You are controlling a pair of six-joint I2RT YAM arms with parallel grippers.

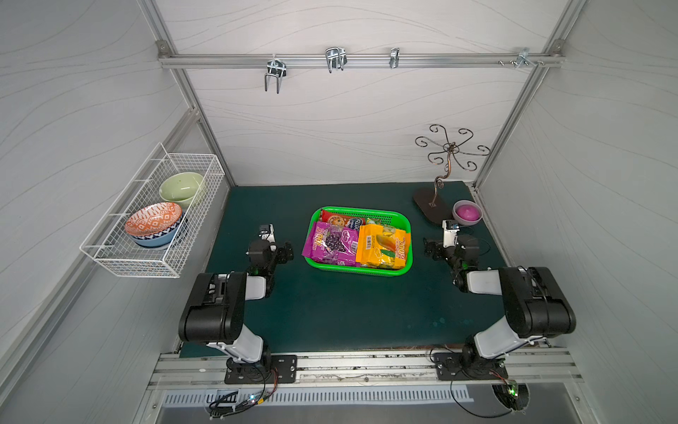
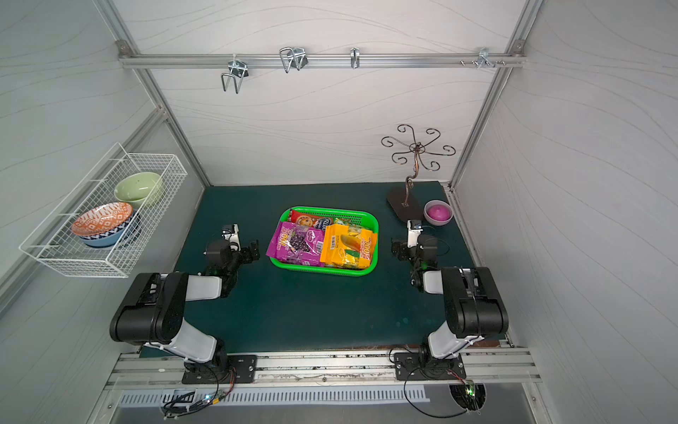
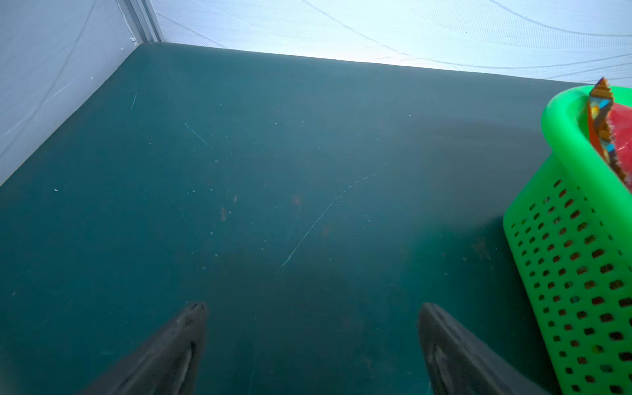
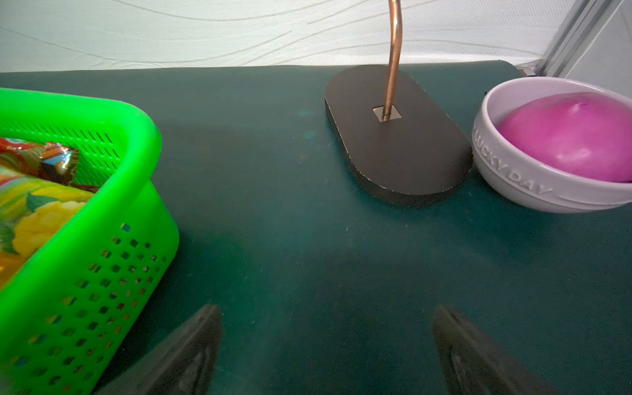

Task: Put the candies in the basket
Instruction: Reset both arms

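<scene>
The green basket (image 1: 361, 271) (image 2: 323, 271) stands mid-mat with the candies inside. A purple grape bag (image 1: 332, 244) (image 2: 297, 244) and a yellow-orange bag (image 1: 383, 247) (image 2: 348, 247) lie on top. A red bag (image 1: 341, 219) and a small green-yellow one (image 1: 374, 221) peek out behind them. My left gripper (image 1: 284, 251) (image 3: 313, 307) hovers open and empty left of the basket (image 3: 564, 239). My right gripper (image 1: 431, 249) (image 4: 328, 311) is open and empty to the right of the basket (image 4: 102, 273). Any other bags are hidden.
A white wire basket (image 1: 139, 262) holding bowls hangs on the left wall. At the back right stand a copper wire stand on a dark oval base (image 1: 434, 205) (image 4: 400, 164) and a lilac bowl (image 1: 456, 214) (image 4: 513, 178) with a pink ball. Metal hooks hang on the rear rail (image 1: 335, 58).
</scene>
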